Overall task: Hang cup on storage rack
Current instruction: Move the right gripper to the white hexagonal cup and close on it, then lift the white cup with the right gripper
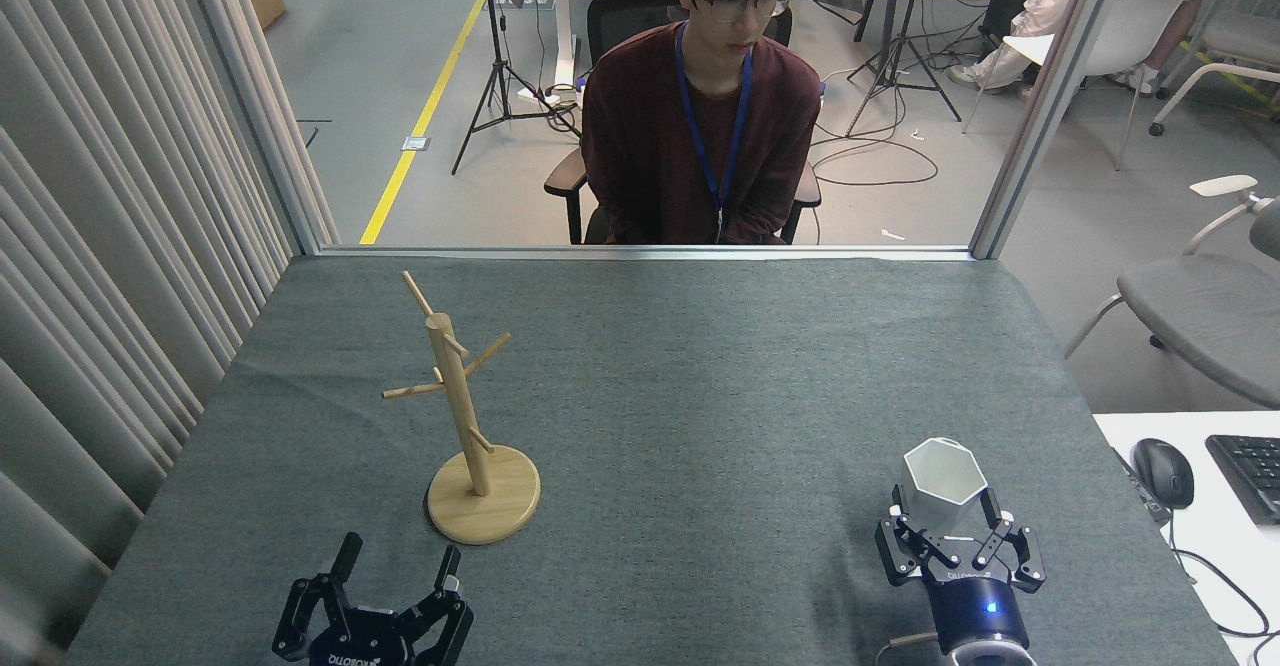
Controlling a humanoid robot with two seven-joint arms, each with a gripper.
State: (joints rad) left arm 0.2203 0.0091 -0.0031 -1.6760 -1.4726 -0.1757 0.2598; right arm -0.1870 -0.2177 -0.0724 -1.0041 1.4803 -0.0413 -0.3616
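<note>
The white hexagonal cup (943,476) stands upright on the grey table cloth at the near right. My right gripper (945,518) has come up from the bottom edge. It is open, and its two black fingers straddle the cup's lower part, one on each side. Whether they touch the cup I cannot tell. The wooden storage rack (458,411), a pole with thin angled pegs on a round base, stands at the near left with nothing on its pegs. My left gripper (398,554) is open just in front of the rack's base, holding nothing.
A person in a dark red top (700,136) sits beyond the table's far edge behind a metal rail (640,253). Pleated curtains (110,246) line the left side. A white desk with a mouse (1162,471) and a keyboard (1250,476) adjoins the near right corner.
</note>
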